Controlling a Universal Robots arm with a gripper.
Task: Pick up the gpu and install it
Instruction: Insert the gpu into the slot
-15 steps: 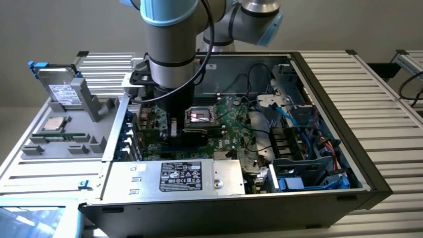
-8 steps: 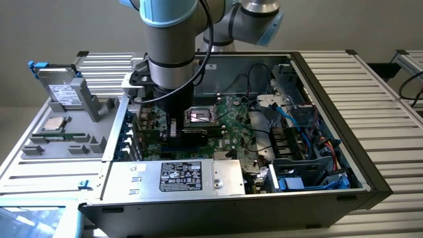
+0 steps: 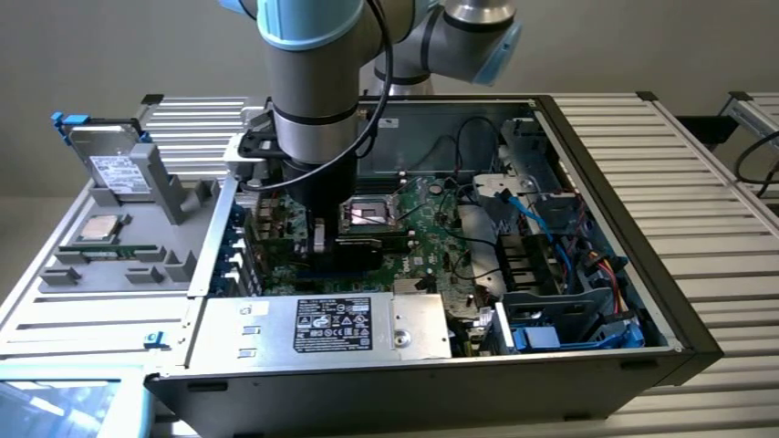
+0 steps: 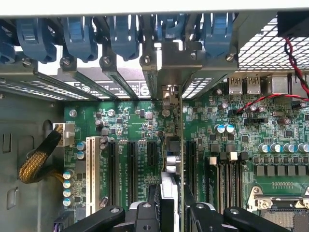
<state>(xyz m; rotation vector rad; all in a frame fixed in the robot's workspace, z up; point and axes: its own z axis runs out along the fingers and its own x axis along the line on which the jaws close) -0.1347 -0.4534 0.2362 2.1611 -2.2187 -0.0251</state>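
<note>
parts tray (image 3: 61, 283): at the exterior view's left, outside the case, keeping a white-labelled hard drive (image 3: 119, 171) propped up within reach.
gripper (image 4: 170, 209): lowered into the open computer case (image 3: 681, 310), jaws partly closed and clamped on the gpu's two flat faces.
gpu (image 4: 172, 145): held on edge above the motherboard (image 4: 231, 159), in line with the black expansion slots (image 4: 131, 164), bracket end towards the blue latches (image 4: 124, 34); whether it is seated cannot be told.
processor socket (image 3: 368, 217): just beyond the gripper, towards the exterior view's right.
</note>
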